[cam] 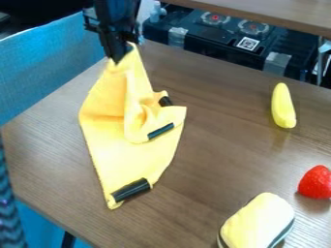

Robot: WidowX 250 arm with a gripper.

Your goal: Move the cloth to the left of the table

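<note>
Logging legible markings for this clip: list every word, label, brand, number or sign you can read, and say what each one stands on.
Readable words, brands or numbers: none.
Black-and-white square code, on the black unit behind the table: looks like a QR-type marker, too small to decode.
Dark strips on the yellow cloth: no lettering can be made out.

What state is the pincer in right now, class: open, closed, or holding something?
Pincer: closed, holding the yellow cloth by its upper end.
</note>
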